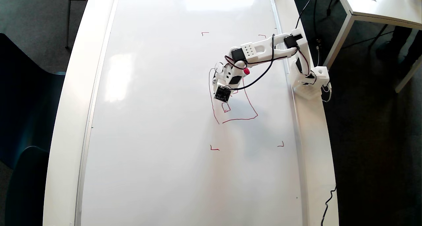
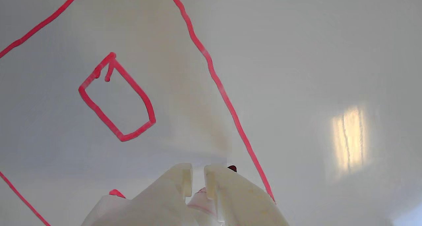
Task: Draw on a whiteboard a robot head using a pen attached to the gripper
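Across the overhead view, the whiteboard (image 1: 158, 120) covers nearly all of the white counter (image 1: 66, 120), with the arm's base at the board's 3 o'clock edge. The arm reaches toward 9 o'clock, and the tool (image 1: 221, 87) hangs over the upper half of the robot head (image 1: 250, 104), a red wobbly box lying right of board centre inside four small red corner marks. One small square shows just below the camera module (image 1: 223, 93); other inner shapes, if any, are under the arm. The pen (image 1: 245, 71) shows only as a red cap beside the wrist, so its tip cannot be seen from above.

At the wrist view's 6 o'clock edge, the tool's (image 2: 197, 173) two white fingers stand nearly together, a narrow slot between them, pinching the pen (image 2: 201, 199), whose pink-white barrel shows in the slot. A closed small square sits at 10 o'clock, and the outline's long side runs from 12 o'clock down to the fingers. The tip is hidden, so contact with the board cannot be told.

Judging by this, the next inner square is the step in hand. It wants light, even pressure, slow strokes, clean corners, and a start well clear of the outline.
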You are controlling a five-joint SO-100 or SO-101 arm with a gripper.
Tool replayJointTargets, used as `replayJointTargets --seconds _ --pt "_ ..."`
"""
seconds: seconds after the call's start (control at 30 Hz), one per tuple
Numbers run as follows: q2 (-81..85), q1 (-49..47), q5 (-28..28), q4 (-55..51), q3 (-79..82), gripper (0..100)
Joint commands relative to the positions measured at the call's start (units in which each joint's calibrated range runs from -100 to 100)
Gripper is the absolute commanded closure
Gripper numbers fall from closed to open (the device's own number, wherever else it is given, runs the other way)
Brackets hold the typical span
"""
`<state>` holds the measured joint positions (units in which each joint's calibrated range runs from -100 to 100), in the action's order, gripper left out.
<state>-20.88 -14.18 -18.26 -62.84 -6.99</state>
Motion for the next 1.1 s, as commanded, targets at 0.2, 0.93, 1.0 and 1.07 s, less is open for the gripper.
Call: replayJointTargets --seconds 0.2,0.93,1.0,1.07 --pt "-1.0 -1.9 0.0 0.7 -5.3 99" --pt "-5.7 -1.9 -0.2 1.2 -5.8 99" --pt "-6.4 -2.0 -0.2 2.2 -6.6 99" --pt "-6.5 -2.1 0.1 2.3 -7.9 99"
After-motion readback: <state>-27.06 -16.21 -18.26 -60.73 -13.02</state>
